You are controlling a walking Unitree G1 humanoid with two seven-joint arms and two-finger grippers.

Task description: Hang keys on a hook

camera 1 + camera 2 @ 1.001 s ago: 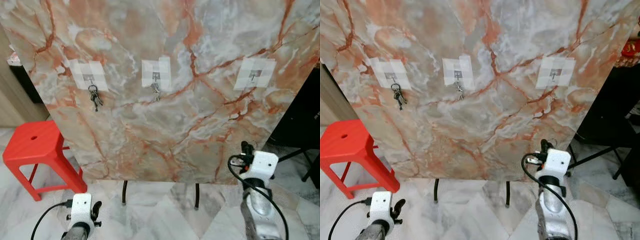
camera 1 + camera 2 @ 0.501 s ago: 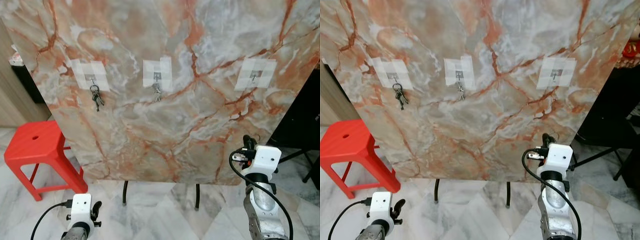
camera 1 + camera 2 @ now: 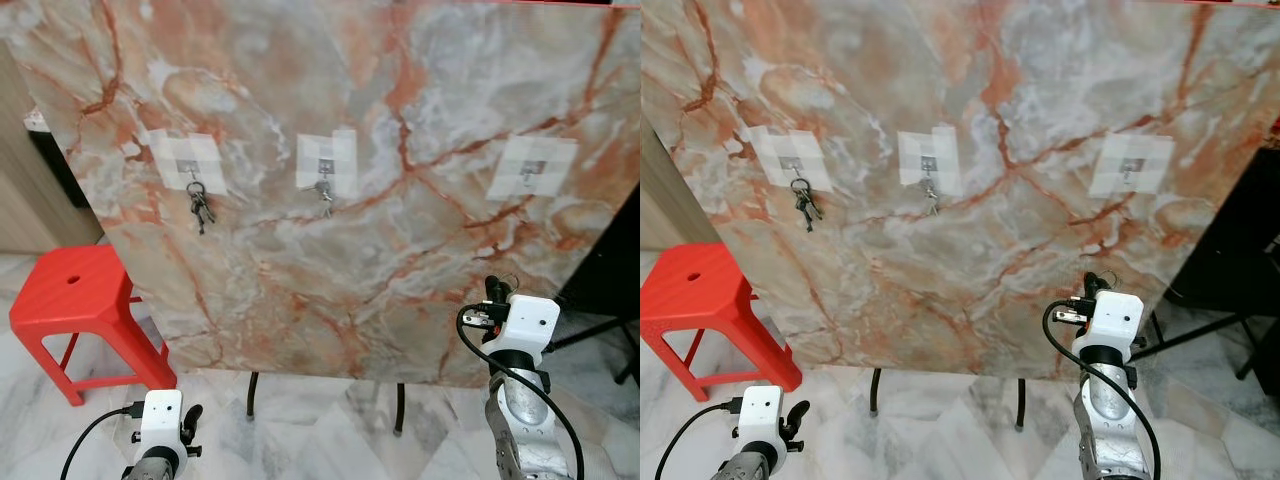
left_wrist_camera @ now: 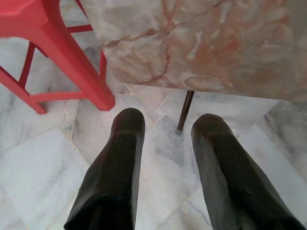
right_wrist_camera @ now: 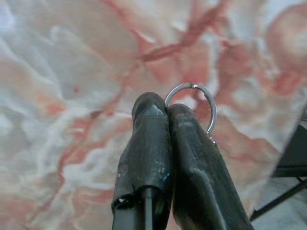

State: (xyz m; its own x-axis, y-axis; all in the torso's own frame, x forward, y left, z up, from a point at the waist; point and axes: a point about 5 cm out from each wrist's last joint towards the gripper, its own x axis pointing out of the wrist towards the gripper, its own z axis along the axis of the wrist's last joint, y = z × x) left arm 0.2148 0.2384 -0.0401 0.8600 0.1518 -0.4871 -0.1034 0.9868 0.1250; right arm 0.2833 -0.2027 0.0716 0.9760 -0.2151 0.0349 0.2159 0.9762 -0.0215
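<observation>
Your view has tipped up since a second ago. Your right pincer (image 5: 165, 112) stays clamped on the key ring (image 5: 204, 103), low under the free hook (image 3: 533, 172). Your left pincer (image 4: 165, 129) hangs apart.

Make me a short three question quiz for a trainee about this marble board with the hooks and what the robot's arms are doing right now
1. True or false: all three hooks on the marble board already carry keys.
2. Multiple choice: what does the right gripper hold? A) a red stool B) a key ring C) nothing
3. Fill in the blank: the left gripper hangs low over the floor with its jaws ____.

Key
1. False. The left hook and the middle hook carry keys; the right hook is bare.
2. B. Its jaws are shut on the key ring, in front of the board.
3. Open, with nothing between them, near the red stool.
</observation>
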